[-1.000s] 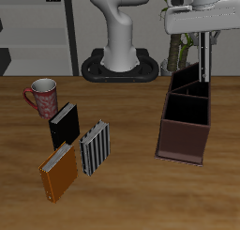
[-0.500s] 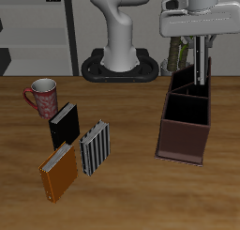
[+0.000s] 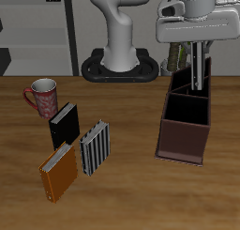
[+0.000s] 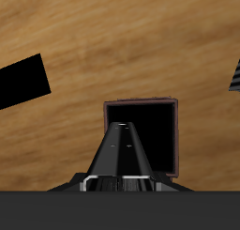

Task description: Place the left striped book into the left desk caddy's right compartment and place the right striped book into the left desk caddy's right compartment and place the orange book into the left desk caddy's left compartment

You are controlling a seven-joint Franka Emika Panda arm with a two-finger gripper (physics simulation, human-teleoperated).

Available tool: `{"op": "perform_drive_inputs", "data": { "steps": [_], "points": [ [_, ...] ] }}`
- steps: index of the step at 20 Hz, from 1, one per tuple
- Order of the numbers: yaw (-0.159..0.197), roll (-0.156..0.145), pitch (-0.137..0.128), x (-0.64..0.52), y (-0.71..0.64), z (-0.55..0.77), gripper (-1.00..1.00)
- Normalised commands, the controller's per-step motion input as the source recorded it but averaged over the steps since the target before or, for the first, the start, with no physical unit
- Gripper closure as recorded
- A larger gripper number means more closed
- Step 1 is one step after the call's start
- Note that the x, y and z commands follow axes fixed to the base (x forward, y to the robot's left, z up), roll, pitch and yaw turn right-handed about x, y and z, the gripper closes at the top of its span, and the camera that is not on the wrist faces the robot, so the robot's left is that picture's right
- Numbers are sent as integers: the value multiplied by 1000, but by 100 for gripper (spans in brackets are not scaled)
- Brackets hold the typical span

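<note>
Table (image 3: 131, 191) — books, mug (image 3: 42, 96), caddy (image 3: 184, 130).

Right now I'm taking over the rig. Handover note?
Claw: shut on a thin book, apparently the left striped book, edge-on over an end section of the left desk caddy; not yet released.
On the table: right striped book and, beside it, orange book.
Done: no book visibly in the caddy.
Left: drop this one, then place the other two.

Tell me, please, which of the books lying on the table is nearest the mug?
The black book, plain and dark, lying just beside the mug; the striped book and orange book lie nearer the table's front edge.
</note>
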Motion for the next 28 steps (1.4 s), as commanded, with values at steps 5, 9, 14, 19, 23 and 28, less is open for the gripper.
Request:
{"op": "perform_drive_inputs", "data": {
  "steps": [5, 9, 14, 19, 23, 28],
  "points": [
    [-5, -24, 36, 144, -99, -133, 100],
    [-11, -20, 41, 157, -26, -174, 100],
    [8, 8, 26, 55, 46, -219, 100],
    [3, 24, 28, 49, 123, -241, 100],
    [6, 8, 14, 40, 37, -122, 100],
    [18, 2, 23, 73, 53, -260, 100]
  ]
}}
